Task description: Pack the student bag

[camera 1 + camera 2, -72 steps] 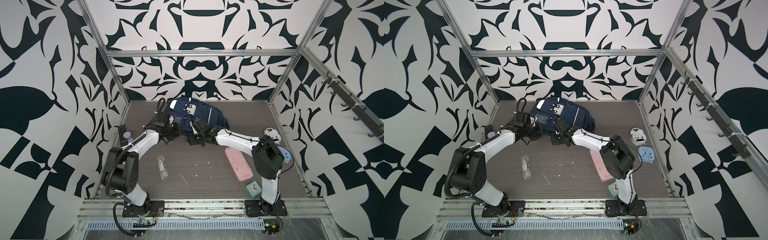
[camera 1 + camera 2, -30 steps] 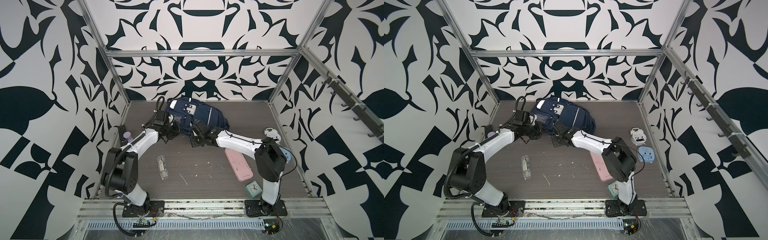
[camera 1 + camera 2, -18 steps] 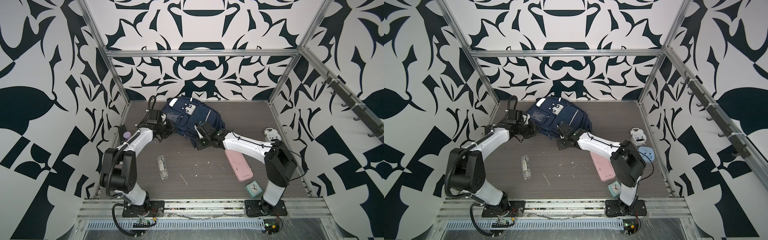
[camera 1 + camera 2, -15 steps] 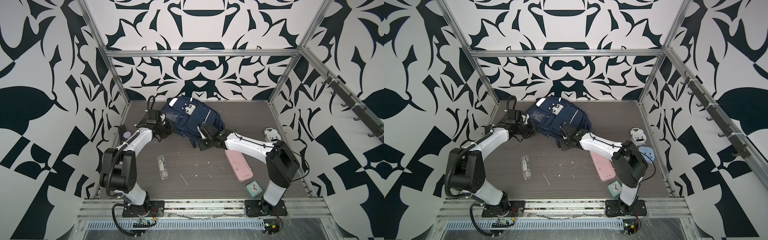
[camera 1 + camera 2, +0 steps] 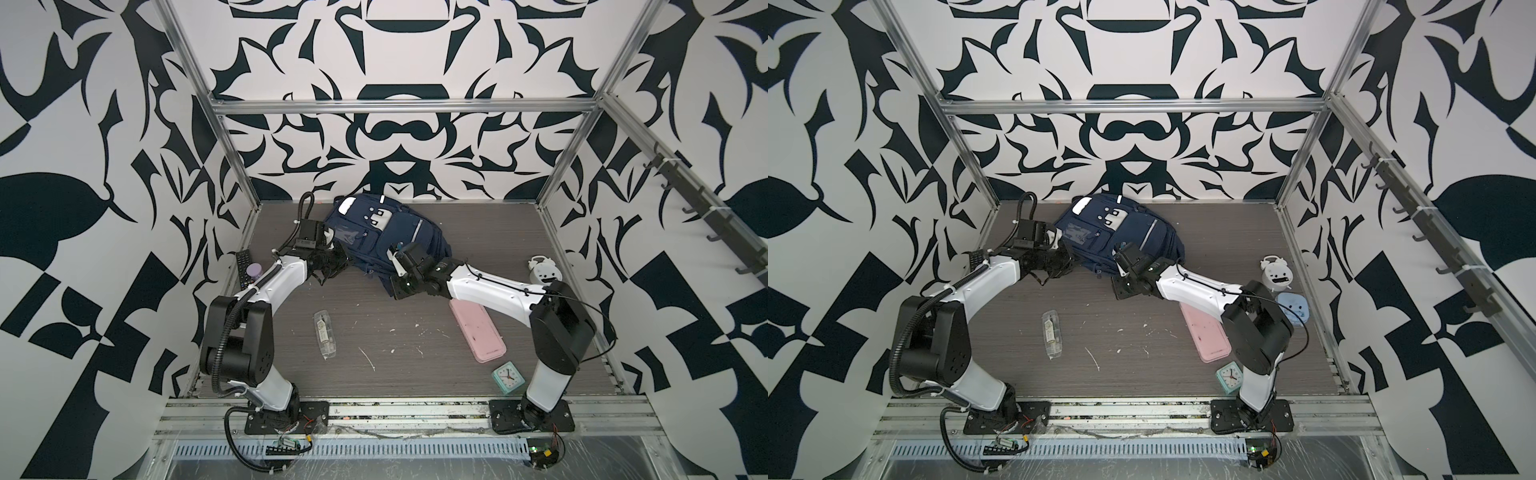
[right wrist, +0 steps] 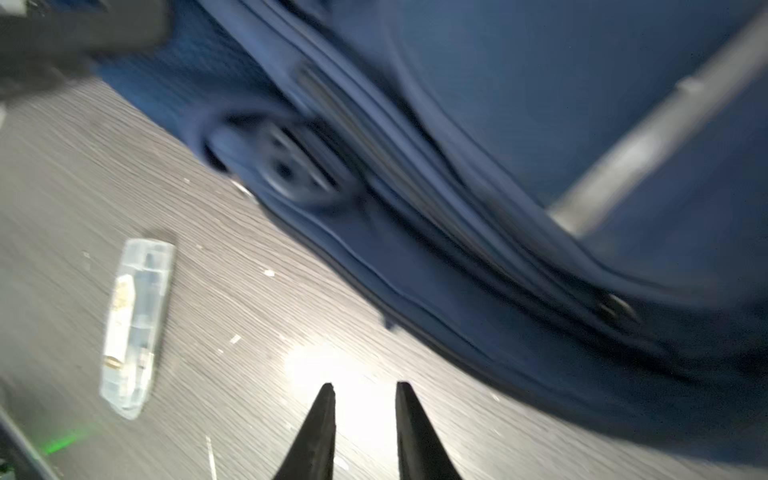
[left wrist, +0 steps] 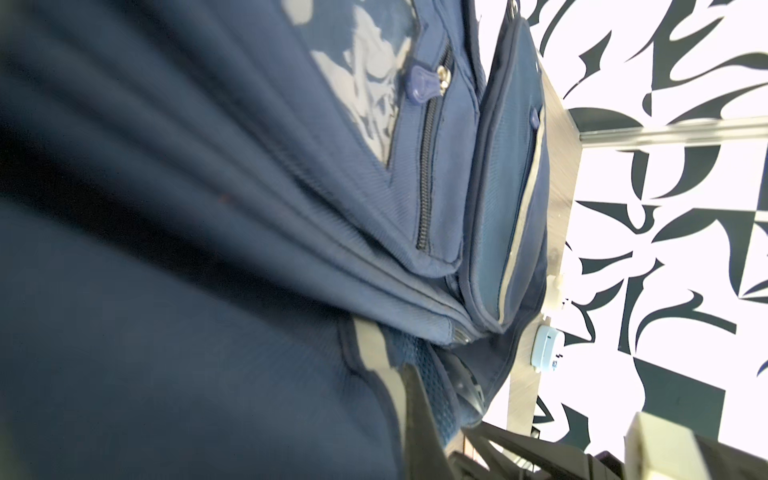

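The student bag (image 5: 384, 232) (image 5: 1115, 235), navy with grey strips and a white patch, lies at the back of the table in both top views. My left gripper (image 5: 337, 262) (image 5: 1065, 261) is shut on the fabric at the bag's left edge. In the left wrist view the student bag (image 7: 208, 249) fills the frame, and one dark finger (image 7: 419, 424) presses against a grey-edged strap. My right gripper (image 5: 397, 291) (image 6: 365, 386) hovers over bare table just in front of the bag's near edge (image 6: 457, 316). It is open with nothing between its fingers.
A clear plastic case (image 5: 325, 340) (image 6: 135, 328) lies mid-table. A pink case (image 5: 478, 328) sits under the right arm, a mint alarm clock (image 5: 508, 376) near the front right. A white clock (image 5: 544, 270) and a pale blue item (image 5: 1293, 309) stand by the right wall, a remote (image 5: 243, 266) by the left.
The bag has slid a little left with my left gripper shut on it. My right gripper has let go of the bag's near edge, opened, and drawn back over the table.
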Robot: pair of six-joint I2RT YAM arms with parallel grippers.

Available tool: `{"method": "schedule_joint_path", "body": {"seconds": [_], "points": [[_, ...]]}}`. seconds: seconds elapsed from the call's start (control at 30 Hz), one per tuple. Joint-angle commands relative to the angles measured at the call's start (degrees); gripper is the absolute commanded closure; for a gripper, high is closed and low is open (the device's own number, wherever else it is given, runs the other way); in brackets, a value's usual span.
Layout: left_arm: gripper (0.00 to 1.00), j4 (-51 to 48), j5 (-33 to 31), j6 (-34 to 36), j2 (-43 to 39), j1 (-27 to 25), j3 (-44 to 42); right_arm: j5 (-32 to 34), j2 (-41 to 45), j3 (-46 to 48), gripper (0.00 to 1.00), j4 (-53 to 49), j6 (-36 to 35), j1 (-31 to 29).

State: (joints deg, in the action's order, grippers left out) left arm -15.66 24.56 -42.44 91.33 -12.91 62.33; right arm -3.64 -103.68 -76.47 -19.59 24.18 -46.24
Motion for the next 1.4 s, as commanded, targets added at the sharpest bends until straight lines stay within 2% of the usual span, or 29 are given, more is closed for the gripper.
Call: {"method": "schedule_joint_path", "body": {"seconds": [0.0, 0.07, 0.17, 0.47, 0.67, 0.87, 1.13, 1.37], "points": [[1.0, 2.5, 1.8, -0.6, -3.3, -1.5, 0.8, -1.1, -1.6, -5.0, 0.63, 2.2, 1.1, -0.5], [1.0, 2.5, 1.7, -1.0, -3.4, -2.0, 0.9, -0.4, -3.1, -7.2, 0.55, 1.7, 1.1, -0.5], [1.0, 2.5, 1.6, -1.3, -3.6, -2.6, 0.9, 1.8, -5.2, -10.5, 0.49, 0.1, 1.0, -0.5], [1.0, 2.5, 1.5, -2.1, -4.1, -5.7, 0.7, 7.8, -9.8, -17.6, 0.48, -4.2, -0.5, -0.5], [1.0, 2.5, 1.2, -2.4, -4.9, -6.8, 0.3, 14.1, -10.8, -19.2, 0.57, -6.0, -2.3, -0.5], [1.0, 2.1, 0.8, -2.3, -5.3, -6.8, 0.2, 19.6, -9.9, -17.7, 0.74, -6.1, -3.1, -0.7], [1.0, 1.3, -0.2, -1.4, -4.8, -6.7, 1.6, 20.2, -5.3, -12.4, 0.91, -6.1, -3.7, -0.9], [1.0, 1.1, -0.3, -0.8, -4.2, -5.1, 2.3, 18.7, -0.2, -6.7, 0.96, -5.4, -4.4, -0.7]]}}
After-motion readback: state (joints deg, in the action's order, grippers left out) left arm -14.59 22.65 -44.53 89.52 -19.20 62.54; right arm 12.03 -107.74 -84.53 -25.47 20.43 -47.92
